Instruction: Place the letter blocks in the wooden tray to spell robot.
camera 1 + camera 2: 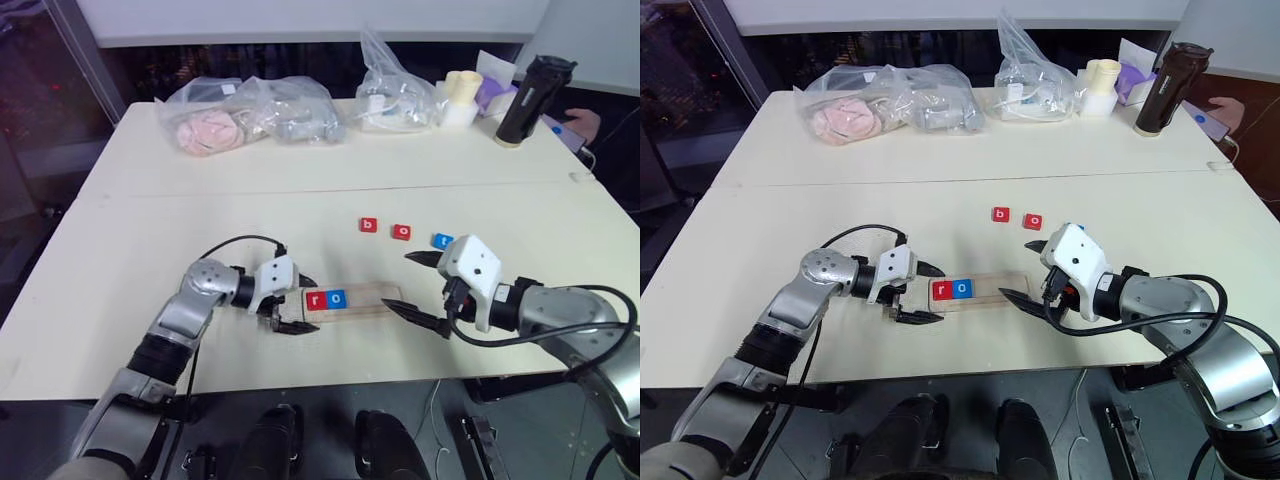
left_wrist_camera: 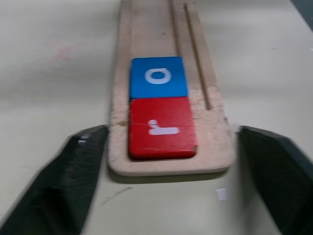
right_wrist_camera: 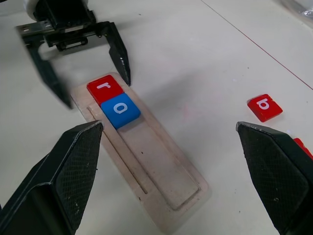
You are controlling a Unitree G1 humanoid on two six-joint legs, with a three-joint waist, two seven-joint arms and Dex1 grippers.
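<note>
- Looking over the counter (image 1: 150,230), we find the blue t block (image 1: 442,240) half hidden behind the white housing of the right gripper (image 1: 425,290); in the right eye view it is covered almost entirely.
- We see a person's hand (image 1: 585,124) at the far right corner, cut off by the frame edge, beside a dark bottle (image 1: 532,100).
- We cannot make out what lies in the clear plastic bags (image 1: 255,115) along the far edge.
- We see the wooden tray (image 3: 161,176) lying flat near the front edge of the counter, its long axis running left to right between the two grippers.
- We read the red r block (image 2: 161,128) at the tray's left end and the blue o block (image 2: 158,77) touching it on the right; the rest of the groove is bare wood.
- We see the red b block (image 1: 368,225) and the red o block (image 1: 401,231) on the counter beyond the tray, near each other but apart.
- We see the left gripper (image 1: 295,305) pointing along the tray from its left end, jaws spread wide, one finger on each side of that end, holding nothing.
- We see the right gripper's jaws wide apart too, empty, at the tray's right end.
</note>
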